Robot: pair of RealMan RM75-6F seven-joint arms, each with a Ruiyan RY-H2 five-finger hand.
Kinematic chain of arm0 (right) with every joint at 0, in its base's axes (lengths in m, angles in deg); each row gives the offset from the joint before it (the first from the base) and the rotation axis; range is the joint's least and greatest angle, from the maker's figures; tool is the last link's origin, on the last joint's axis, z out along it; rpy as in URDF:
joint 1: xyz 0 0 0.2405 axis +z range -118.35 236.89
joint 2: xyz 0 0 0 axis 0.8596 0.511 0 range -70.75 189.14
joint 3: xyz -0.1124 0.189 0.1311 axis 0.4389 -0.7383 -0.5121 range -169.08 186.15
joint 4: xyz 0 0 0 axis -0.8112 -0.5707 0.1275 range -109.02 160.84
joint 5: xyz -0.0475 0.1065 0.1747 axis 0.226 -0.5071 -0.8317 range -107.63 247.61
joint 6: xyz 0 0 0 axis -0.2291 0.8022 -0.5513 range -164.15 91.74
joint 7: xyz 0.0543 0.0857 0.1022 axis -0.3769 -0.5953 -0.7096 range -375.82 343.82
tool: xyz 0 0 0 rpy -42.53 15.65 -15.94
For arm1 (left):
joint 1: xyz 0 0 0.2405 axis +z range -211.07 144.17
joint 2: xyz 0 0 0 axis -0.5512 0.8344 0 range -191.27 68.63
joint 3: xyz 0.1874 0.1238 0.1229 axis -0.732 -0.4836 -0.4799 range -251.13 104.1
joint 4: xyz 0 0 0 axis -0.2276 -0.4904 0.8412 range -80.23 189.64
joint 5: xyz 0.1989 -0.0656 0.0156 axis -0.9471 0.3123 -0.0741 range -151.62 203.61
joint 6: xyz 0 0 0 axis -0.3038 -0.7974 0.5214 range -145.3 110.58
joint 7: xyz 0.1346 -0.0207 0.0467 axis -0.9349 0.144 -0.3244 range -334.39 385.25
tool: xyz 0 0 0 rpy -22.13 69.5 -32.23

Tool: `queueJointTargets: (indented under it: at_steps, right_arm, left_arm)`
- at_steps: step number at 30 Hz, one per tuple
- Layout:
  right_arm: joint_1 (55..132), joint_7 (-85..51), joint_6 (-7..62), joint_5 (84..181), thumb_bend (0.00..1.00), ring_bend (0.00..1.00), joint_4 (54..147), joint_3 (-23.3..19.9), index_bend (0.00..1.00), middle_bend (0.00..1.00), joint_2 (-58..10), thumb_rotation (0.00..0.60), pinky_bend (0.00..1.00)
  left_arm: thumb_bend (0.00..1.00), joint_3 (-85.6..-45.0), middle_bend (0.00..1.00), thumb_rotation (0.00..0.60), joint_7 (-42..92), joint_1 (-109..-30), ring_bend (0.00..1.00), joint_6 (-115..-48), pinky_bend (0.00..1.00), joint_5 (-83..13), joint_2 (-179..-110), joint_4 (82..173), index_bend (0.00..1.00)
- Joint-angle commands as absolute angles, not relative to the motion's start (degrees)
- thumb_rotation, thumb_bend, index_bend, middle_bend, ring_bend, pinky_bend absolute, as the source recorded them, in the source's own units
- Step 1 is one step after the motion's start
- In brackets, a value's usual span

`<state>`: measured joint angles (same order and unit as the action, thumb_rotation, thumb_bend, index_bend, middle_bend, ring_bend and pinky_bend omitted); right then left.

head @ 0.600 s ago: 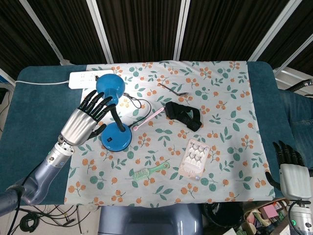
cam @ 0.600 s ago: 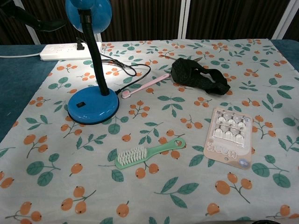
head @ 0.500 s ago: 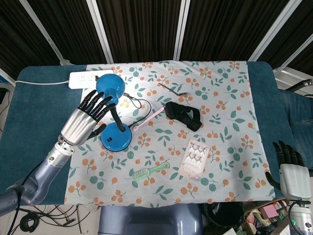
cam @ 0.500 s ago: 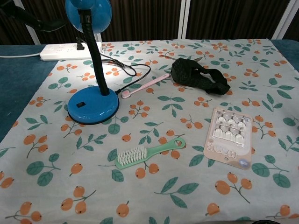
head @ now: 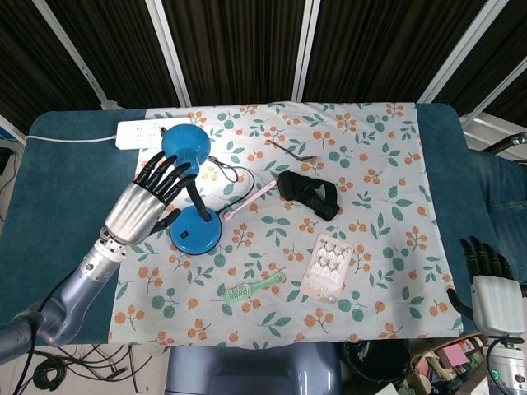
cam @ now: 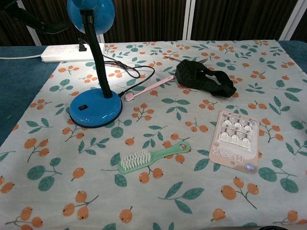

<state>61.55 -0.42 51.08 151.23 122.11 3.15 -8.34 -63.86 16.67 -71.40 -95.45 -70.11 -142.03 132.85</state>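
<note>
My left hand [head: 145,206] hovers with its fingers spread just left of the blue desk lamp, holding nothing. Its dark fingertips [head: 174,174] lie close to the lamp's black neck [head: 196,197], below the lamp head [head: 183,141]; I cannot tell whether they touch. The lamp's round base [cam: 95,108] stands on the floral cloth [head: 370,156]. In the chest view only dark fingertips [cam: 26,15] show at the top left. My right hand [head: 492,290] hangs off the table's near right corner, fingers apart and empty.
A white power strip [head: 146,132] lies behind the lamp, its cord [cam: 132,72] looping on the cloth. Also on the cloth are a pink toothbrush [cam: 148,87], a black strap bundle [cam: 204,78], a green brush [cam: 153,157], a blister pack [cam: 236,140] and a thin dark tool [head: 290,150].
Nothing has moved.
</note>
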Motion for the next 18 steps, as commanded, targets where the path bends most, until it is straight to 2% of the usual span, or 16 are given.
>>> queueJointTargets:
  at_steps: [1,15,18]
  right_arm:
    - [61.57,-0.38,51.04,151.25,0.17,0.06,122.13,3.17,0.00,0.04,-8.35,0.600,0.13]
    - [61.65,-0.63,50.87,151.66,0.18,0.06,122.06,3.38,0.00,0.04,-8.09,0.600,0.13]
    - [61.61,-0.67,51.01,151.74,0.18,0.06,121.96,3.36,0.00,0.04,-8.04,0.600,0.13]
  left_arm:
    - [0.29,-63.88,0.10,0.600,16.61,-71.43,0.00,-95.59,0.06,-70.11,-142.12,132.72,0.16]
    - [0.28,-64.17,0.10,0.600,17.55,-71.51,0.00,-96.21,0.08,-70.34,-141.82,133.28,0.15]
    - [0.27,-64.61,0.11,0.600,18.29,-70.63,0.00,-98.17,0.09,-71.20,-141.35,134.07,0.15]
